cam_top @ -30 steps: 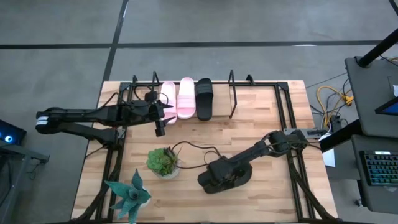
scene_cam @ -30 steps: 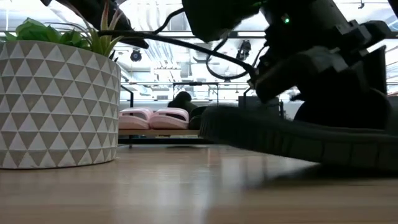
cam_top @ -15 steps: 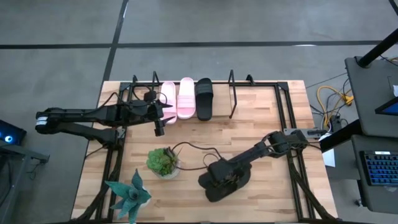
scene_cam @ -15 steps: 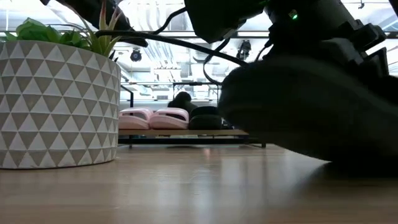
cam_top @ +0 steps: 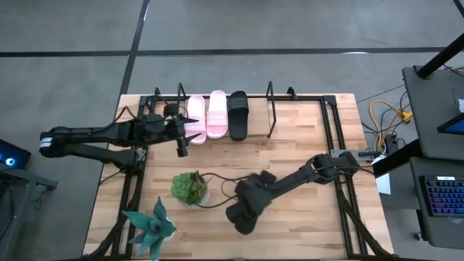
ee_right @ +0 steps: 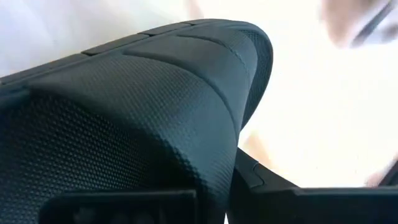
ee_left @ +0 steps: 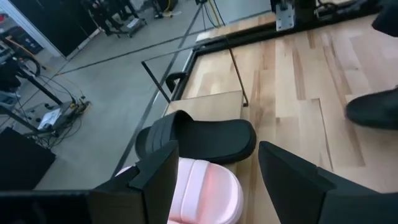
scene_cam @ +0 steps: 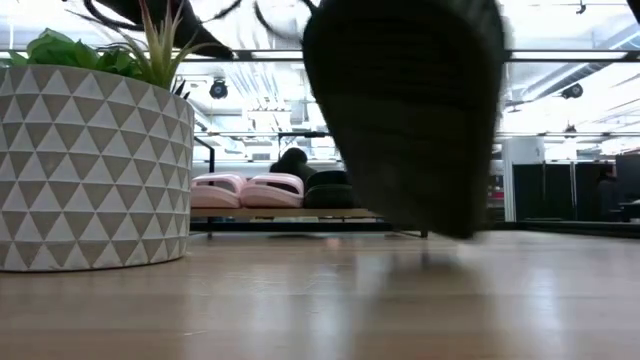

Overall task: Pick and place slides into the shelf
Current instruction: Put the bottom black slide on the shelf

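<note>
Slide [cam_top: 241, 215], black, clenched in right pincer [cam_top: 250, 203], has risen and tipped upright.

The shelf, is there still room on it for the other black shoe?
Yes. The shelf is bare right of the black slide, up to its end loop. Its left part is crowded: two pink slides and the left gripper.

Robotics lab, concrete floor [cam_top: 290, 25], loose cables [cam_top: 384, 116], keyboard [cam_top: 444, 197]
</note>
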`<action>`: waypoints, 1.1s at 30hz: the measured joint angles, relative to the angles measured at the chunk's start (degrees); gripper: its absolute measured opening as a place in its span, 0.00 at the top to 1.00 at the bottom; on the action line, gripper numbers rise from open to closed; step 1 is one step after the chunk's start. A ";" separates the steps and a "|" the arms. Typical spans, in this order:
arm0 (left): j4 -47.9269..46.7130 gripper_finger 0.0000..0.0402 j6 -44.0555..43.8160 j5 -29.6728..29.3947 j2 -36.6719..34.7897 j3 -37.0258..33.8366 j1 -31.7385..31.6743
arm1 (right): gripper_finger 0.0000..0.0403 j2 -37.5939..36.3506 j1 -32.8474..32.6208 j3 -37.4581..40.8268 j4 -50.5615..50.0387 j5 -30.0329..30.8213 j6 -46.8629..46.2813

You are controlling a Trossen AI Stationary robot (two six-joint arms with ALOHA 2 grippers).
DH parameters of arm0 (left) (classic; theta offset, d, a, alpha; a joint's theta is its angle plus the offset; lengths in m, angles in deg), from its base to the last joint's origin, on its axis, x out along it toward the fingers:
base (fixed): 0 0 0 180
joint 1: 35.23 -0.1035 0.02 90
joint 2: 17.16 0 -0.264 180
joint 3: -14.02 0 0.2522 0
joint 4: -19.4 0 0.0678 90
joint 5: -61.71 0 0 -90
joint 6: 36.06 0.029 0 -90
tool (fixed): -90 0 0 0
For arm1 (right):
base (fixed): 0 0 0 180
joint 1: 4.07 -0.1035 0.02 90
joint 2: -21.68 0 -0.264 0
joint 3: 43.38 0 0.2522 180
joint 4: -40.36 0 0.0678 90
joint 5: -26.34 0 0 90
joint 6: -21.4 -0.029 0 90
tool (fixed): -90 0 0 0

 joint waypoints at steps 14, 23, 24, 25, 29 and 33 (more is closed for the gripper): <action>-0.04 0.49 -5.32 8.61 -10.14 -0.23 0.04 | 0.97 -5.61 1.39 -9.13 -0.58 41.54 35.19; 0.02 0.49 -7.95 10.14 -14.53 -0.37 0.04 | 0.97 -9.44 10.97 -8.56 -0.66 47.17 47.45; 0.00 0.49 -8.19 10.12 -14.58 -0.39 0.04 | 0.97 -9.60 12.40 -8.56 -0.65 47.83 48.65; -0.01 0.49 -8.70 10.10 -14.63 -0.39 0.04 | 0.97 -9.80 13.95 -8.56 -0.67 48.29 49.75; 0.02 0.49 -9.25 10.07 -14.85 -0.39 0.04 | 0.97 -9.86 20.13 -8.47 -0.66 48.34 54.20; -0.03 0.49 -9.34 9.91 -14.90 -0.39 0.04 | 0.97 -9.86 25.44 -8.10 -0.71 48.57 58.19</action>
